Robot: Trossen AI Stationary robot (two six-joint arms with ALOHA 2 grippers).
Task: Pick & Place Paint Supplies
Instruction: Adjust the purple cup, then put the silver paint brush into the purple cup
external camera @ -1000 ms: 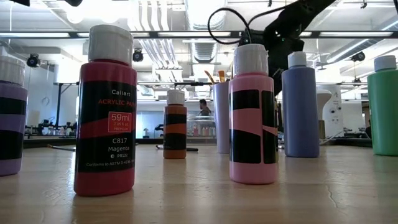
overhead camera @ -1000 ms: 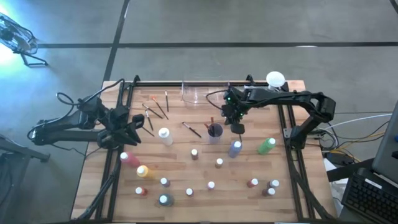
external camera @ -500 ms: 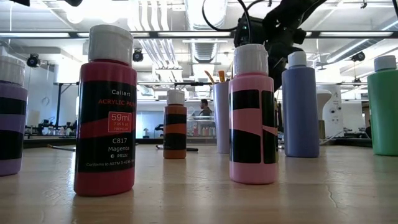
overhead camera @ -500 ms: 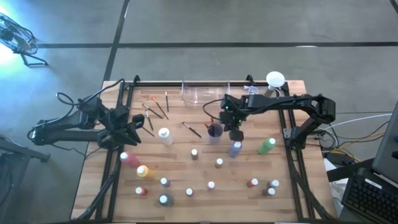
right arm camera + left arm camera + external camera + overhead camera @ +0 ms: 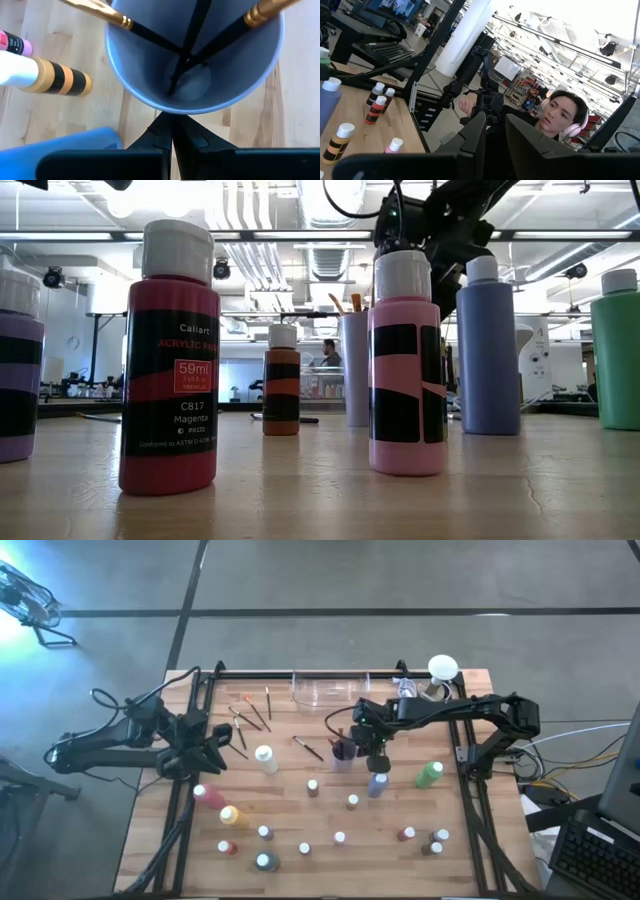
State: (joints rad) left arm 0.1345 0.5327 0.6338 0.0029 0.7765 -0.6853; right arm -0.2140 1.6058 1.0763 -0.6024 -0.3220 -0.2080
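Note:
My right gripper (image 5: 377, 752) is shut and points down between a blue-grey cup (image 5: 343, 752) and a tall blue bottle (image 5: 378, 780). In the right wrist view its fingertips (image 5: 172, 131) sit just outside the cup's rim (image 5: 120, 65). Dark-handled brushes (image 5: 192, 30) lean inside the cup. Other brushes (image 5: 250, 716) lie loose on the far left of the table. Small bottles stand upright across the near half. My left gripper (image 5: 214, 744) waits open at the table's left, holding nothing. My right gripper's shut fingers (image 5: 165, 134) come from above and stand in the gap between the cup's outer wall and the blue bottle (image 5: 60, 145). I cannot tell whether they touch either one.
A clear plastic container (image 5: 325, 688) sits at the far edge. A green bottle (image 5: 429, 774) stands right of the blue one, and a white bottle (image 5: 265, 758) left of the cup. Magenta (image 5: 170, 360) and pink (image 5: 405, 370) bottles stand near the front. A person (image 5: 560, 117) is beyond the table.
My right gripper has moved toward the table's near edge, coming in beside the cup and over the blue bottle. It stayed shut. The blue bottle has shifted slightly in the low view. The left arm has kept still.

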